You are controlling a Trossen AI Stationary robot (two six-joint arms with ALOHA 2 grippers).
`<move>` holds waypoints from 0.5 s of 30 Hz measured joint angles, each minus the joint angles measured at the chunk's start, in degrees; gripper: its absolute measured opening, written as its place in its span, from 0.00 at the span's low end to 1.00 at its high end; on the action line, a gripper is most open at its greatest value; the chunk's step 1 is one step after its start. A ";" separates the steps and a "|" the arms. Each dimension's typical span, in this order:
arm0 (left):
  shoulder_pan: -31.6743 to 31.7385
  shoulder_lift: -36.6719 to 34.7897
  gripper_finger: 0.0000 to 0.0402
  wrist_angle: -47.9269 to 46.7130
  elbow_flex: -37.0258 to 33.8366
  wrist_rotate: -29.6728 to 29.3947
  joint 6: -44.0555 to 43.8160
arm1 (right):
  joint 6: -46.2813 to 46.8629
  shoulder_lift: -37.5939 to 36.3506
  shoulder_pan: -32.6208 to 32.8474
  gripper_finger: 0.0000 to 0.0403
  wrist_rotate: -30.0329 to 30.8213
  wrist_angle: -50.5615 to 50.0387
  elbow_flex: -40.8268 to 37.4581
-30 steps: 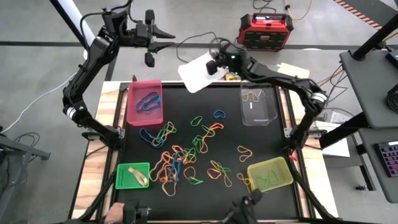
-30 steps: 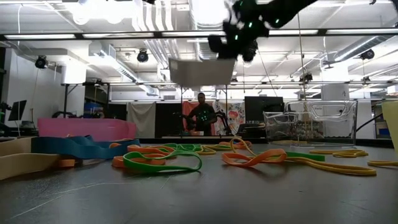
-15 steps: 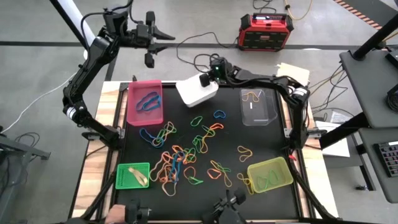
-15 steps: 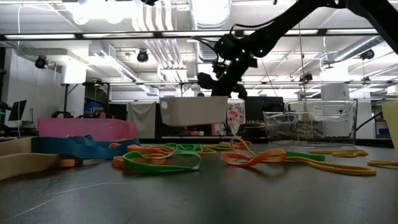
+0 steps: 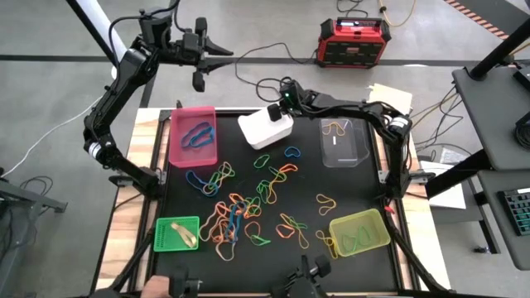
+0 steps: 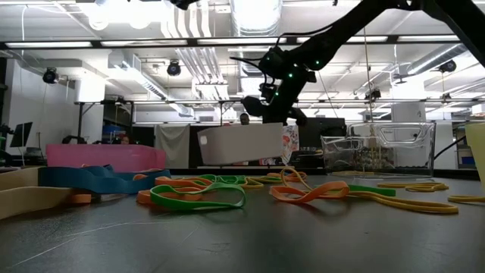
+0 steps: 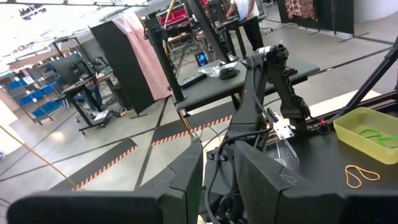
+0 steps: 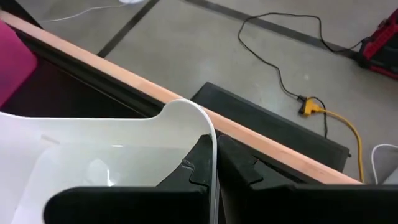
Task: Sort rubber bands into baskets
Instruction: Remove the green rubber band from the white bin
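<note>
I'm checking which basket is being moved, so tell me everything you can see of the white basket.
The white basket is a small rectangular tray of opaque white plastic with rounded corners and thin walls. The right gripper is shut on its rim at one corner, one finger inside and one outside the wall. In the low view it hangs slightly tilted, at the far side of the black mat, between the pink basket and the clear basket. No rubber bands show inside it.

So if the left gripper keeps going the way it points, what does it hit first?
Probably nothing. The left gripper hangs past the table's far edge, pointing toward the right arm, which looks well off; depth is unclear.
</note>
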 joint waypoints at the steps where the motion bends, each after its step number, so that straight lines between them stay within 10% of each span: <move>1: 0.00 0.00 0.19 -0.14 0.00 -0.01 0.00 | 0.14 0.00 0.00 0.02 0.01 0.04 0.00; 15: -0.07 -0.02 0.19 -2.27 0.00 0.00 -0.40 | 0.77 -0.21 0.24 0.21 0.04 -0.69 -0.02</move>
